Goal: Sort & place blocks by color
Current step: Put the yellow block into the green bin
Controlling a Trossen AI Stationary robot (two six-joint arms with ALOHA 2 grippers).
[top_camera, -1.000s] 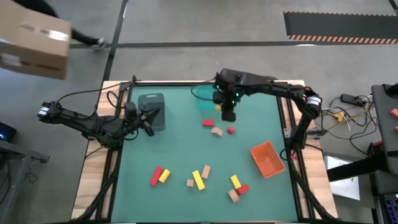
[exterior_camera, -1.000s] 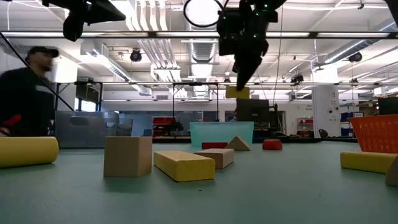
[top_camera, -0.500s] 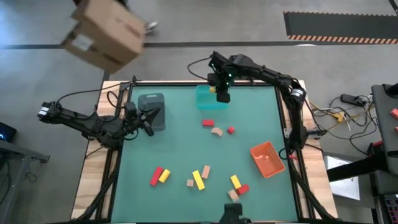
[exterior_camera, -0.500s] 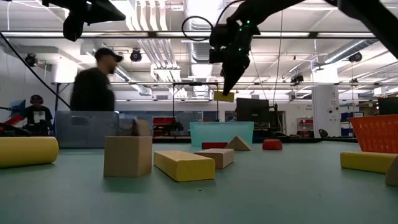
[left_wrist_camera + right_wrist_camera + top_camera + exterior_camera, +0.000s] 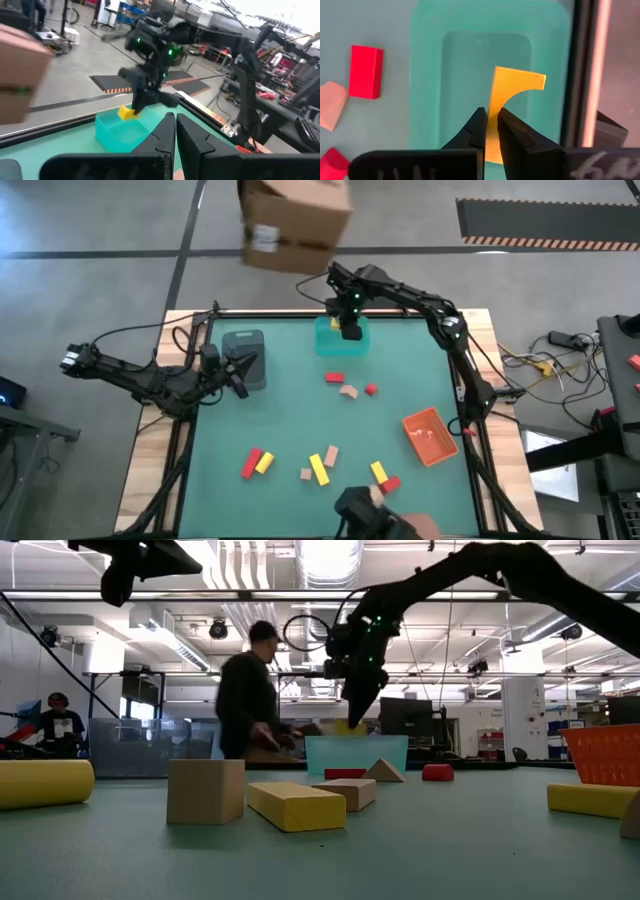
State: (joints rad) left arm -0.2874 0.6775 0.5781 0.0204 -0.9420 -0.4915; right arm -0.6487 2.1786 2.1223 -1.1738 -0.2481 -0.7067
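— Where is the flat yellow block with the curved notch (image 5: pixel 506 102)?

— Pinched edge-on in my right gripper (image 5: pixel 490 131), above the shallow teal plastic bin (image 5: pixel 427 75), so it should drop inside.

— Your left gripper (image 5: pixel 175 131)?

— Fingers together, empty, beside the grey bin (image 5: pixel 243 343).

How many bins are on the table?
3. The grey bin stands on the left; the teal bin at the far edge, under the right gripper, which holds a yellow block; the orange bin on the right.
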